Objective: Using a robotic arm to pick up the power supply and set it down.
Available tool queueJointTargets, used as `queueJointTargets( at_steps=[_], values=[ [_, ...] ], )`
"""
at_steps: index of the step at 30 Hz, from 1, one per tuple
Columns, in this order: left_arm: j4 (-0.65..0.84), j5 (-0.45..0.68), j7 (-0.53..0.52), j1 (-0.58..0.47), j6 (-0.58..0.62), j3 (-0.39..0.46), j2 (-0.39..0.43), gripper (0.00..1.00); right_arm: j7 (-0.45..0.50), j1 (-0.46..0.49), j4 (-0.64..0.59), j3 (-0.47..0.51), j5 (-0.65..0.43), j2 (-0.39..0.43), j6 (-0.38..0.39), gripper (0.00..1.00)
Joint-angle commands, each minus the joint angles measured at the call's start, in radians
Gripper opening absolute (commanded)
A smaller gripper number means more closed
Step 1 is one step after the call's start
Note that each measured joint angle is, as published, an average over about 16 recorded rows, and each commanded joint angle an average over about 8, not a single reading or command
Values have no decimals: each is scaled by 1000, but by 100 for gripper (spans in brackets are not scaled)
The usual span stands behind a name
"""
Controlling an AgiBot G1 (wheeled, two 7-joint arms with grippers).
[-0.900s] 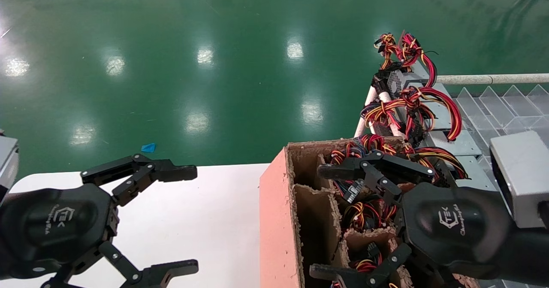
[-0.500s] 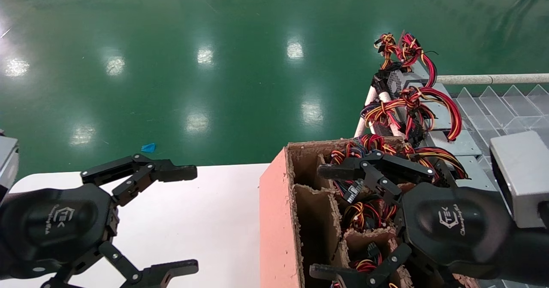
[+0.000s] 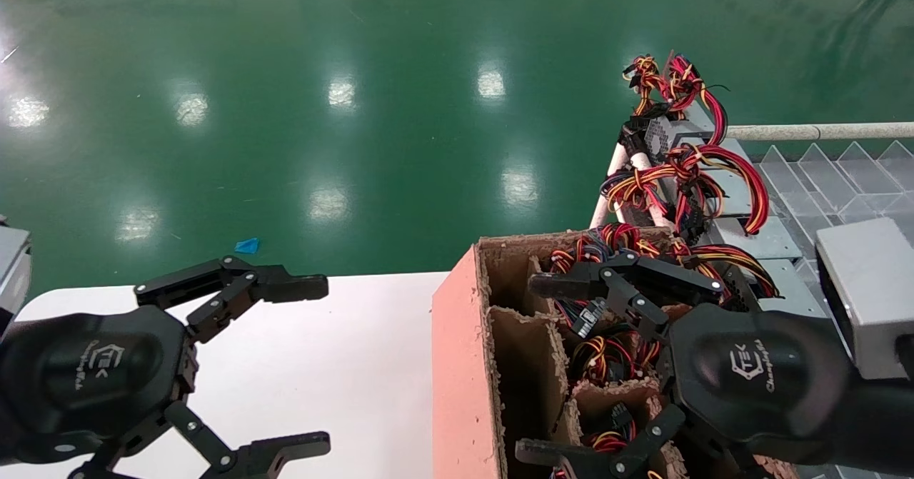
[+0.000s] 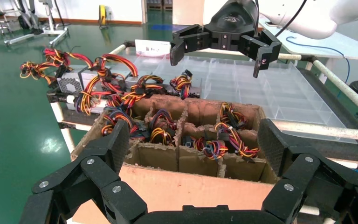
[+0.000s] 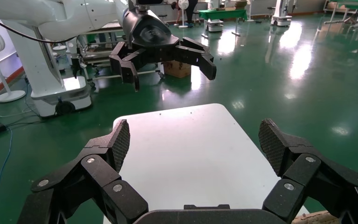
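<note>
Glossy green factory floor (image 3: 300, 108) is seen beyond a white rounded tabletop (image 3: 335, 365), over which the left black domed gripper with a white logo (image 3: 314, 365) is held with its linked fingers spread wide and nothing between them. Just beside that gripper, toward the right arm, a pink-sided brown cardboard box with ragged dividers (image 3: 464, 365) is stood against the tabletop's edge; some of its compartments are filled with bundles of red, yellow, orange and black wires (image 4: 228, 135). The right black domed gripper (image 3: 532, 368) is poised directly above this box, its fingers likewise opened wide and empty. Beyond the right gripper, past the box's far wall, small silver-grey metal power supplies with perforated vent faces (image 3: 668, 133) are laid in a row on a white-tubed rack (image 3: 821, 131), with looping red cables draped over them. Clear plastic divided trays (image 4: 261, 88) are seen on the same rack, to the outer side of the right gripper.
</note>
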Motion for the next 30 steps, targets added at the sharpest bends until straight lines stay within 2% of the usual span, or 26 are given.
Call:
queueJointTargets(
  at_steps=[1, 2, 9, 10, 15, 20, 27, 28, 30],
  values=[
    [0, 0, 0, 0, 0, 0, 0, 100, 0, 0, 0, 0, 0, 0, 0, 100],
    [0, 0, 0, 0, 0, 0, 0, 93, 0, 0, 0, 0, 0, 0, 0, 100],
    [0, 0, 0, 0, 0, 0, 0, 6, -3, 6, -1, 0, -15, 4, 10, 100],
    [0, 0, 0, 0, 0, 0, 0, 0, -4, 10, -1, 0, -25, 6, 15, 100],
    [0, 0, 0, 0, 0, 0, 0, 0, -7, 60, -2, -12, -122, 26, 65, 100],
    [0, 0, 0, 0, 0, 0, 0, 0, -5, 167, -7, -53, -301, 42, 101, 100],
    [0, 0, 0, 0, 0, 0, 0, 0, -24, 376, -113, -154, -569, -15, 64, 100],
    [0, 0, 0, 0, 0, 0, 0, 0, -34, 405, -140, -168, -601, -30, 56, 97],
    [0, 0, 0, 0, 0, 0, 0, 0, -61, 461, -203, -196, -663, -62, 42, 74]
  ],
)
